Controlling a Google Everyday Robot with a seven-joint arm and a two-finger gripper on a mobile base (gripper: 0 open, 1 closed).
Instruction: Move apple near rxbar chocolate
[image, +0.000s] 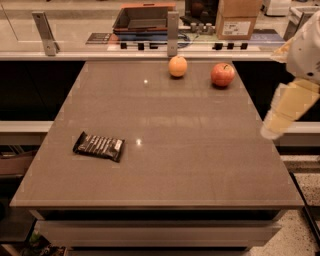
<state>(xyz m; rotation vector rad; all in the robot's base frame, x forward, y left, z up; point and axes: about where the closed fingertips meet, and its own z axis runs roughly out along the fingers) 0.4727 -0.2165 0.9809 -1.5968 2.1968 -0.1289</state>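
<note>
We are at the reaching step: apple (222, 74) upper right, chocolate bar (99, 146) lower left, well apart. Our gripper (278, 120) hangs at the right edge (it is open). Next, it must close on the apple.

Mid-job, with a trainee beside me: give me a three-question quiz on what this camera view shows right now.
1. True or false: the apple touches the rxbar chocolate.
2. Multiple choice: the gripper is A) above the rxbar chocolate, B) beyond the right edge of the table as pictured, apart from the apple, C) clamped on the apple.
3. Short answer: which lies farther from the rxbar chocolate, the apple or the orange fruit?

Key: 1 false, they sit at opposite corners; 2 B; 3 the apple.
</note>
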